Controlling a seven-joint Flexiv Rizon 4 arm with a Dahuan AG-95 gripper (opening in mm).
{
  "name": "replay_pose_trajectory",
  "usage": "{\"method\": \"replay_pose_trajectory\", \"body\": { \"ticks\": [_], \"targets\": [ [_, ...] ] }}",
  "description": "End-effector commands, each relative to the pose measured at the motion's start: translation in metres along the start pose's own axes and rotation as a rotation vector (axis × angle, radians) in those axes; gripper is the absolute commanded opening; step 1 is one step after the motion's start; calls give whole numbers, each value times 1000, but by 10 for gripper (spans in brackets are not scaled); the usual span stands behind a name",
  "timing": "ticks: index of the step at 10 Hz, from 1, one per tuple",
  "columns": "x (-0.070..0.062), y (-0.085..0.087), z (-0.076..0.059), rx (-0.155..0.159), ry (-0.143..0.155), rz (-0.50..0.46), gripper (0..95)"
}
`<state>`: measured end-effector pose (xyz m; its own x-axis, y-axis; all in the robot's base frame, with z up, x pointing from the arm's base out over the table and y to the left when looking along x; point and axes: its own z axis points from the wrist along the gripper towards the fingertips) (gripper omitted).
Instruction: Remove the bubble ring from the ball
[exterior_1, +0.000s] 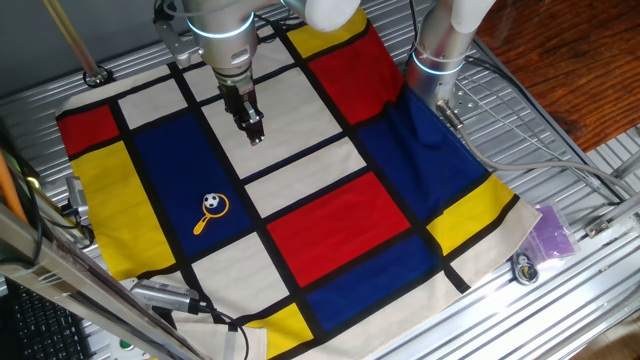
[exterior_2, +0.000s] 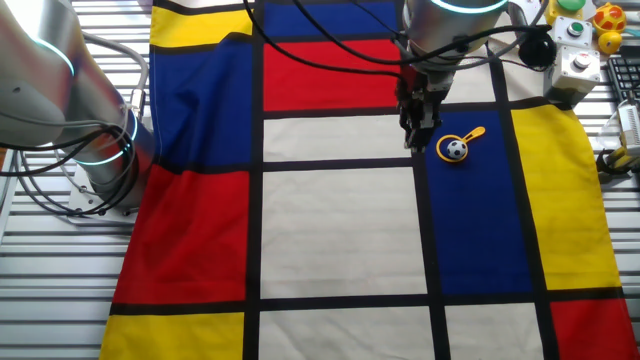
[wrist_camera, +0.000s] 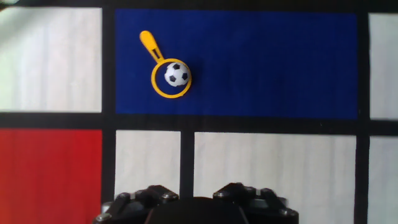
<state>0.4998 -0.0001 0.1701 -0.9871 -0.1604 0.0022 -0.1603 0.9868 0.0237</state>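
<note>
The orange-yellow bubble ring (exterior_1: 202, 225) lies flat on a blue patch of the chequered cloth (exterior_1: 340, 225), its loop around the small black-and-white ball (exterior_1: 212, 203). In the other fixed view the ring's handle (exterior_2: 474, 133) points up-right from the ball (exterior_2: 456, 150). In the hand view the handle (wrist_camera: 149, 43) points up-left from the ball (wrist_camera: 177, 74). My gripper (exterior_1: 254, 135) hangs above a white patch, apart from the ring, and its fingers look closed and empty. It is just left of the ring in the other fixed view (exterior_2: 415, 140). Only its lower edge (wrist_camera: 194, 190) shows in the hand view.
A second arm's base (exterior_1: 440, 50) stands at the cloth's far right edge. A button box (exterior_2: 575, 40) sits beyond the cloth near the ring. A purple bag (exterior_1: 552, 232) and a round metal part (exterior_1: 524, 268) lie off the cloth on the slatted table.
</note>
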Motion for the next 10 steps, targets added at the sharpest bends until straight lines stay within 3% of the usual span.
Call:
{"method": "replay_pose_trajectory", "body": {
  "ticks": [1, 6, 9, 10],
  "targets": [
    [0, 0, 0, -22, 15, -135, 0],
    [-4, 0, 2, -22, 26, -134, 0],
    [-31, -4, 9, -23, 28, -141, 0],
    [-51, -4, 12, -22, 29, -143, 0]
  ]
}}
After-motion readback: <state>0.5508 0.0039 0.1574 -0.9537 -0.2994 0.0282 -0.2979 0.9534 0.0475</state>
